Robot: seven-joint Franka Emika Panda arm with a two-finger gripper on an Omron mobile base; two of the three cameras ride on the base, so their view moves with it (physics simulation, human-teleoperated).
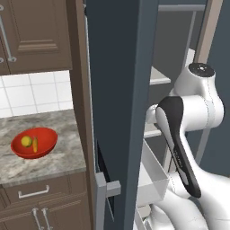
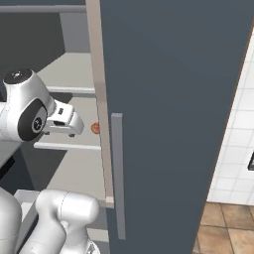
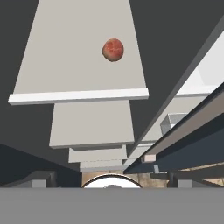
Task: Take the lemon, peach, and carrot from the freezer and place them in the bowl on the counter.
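bowl: red bowl (image 1: 34,143) sits on the counter (image 1: 54,157), left of the freezer (image 1: 117,90); lemon (image 1: 26,141) and carrot (image 1: 35,144) are inside it, side by side
peach: last item out; lies alone on a grey freezer shelf (image 3: 78,61), in hand view at (image 3: 113,49), in right base view a sliver at the door edge (image 2: 95,128)
arm: reaches into the open freezer at shelf height, hand aimed toward the peach, well apart from it
gripper: fingertips not resolvable in hand view, hand body blocks them in the base views; cannot tell opening width, probably carrying nothing since the peach sits on the shelf
step: judged as approach for the peach pick; two of three items are done
risk 1: round peach on a flat shelf; an off-centre close would likely nudge it and roll it deeper or off the shelf lip
risk 2: tight cavity; open door (image 2: 173,114) and shelves crowd the elbow and wrist, so a wide swing on retreat could clip the door edge
risk 3: shallow bowl already holds two items; a high release could bounce the peach out
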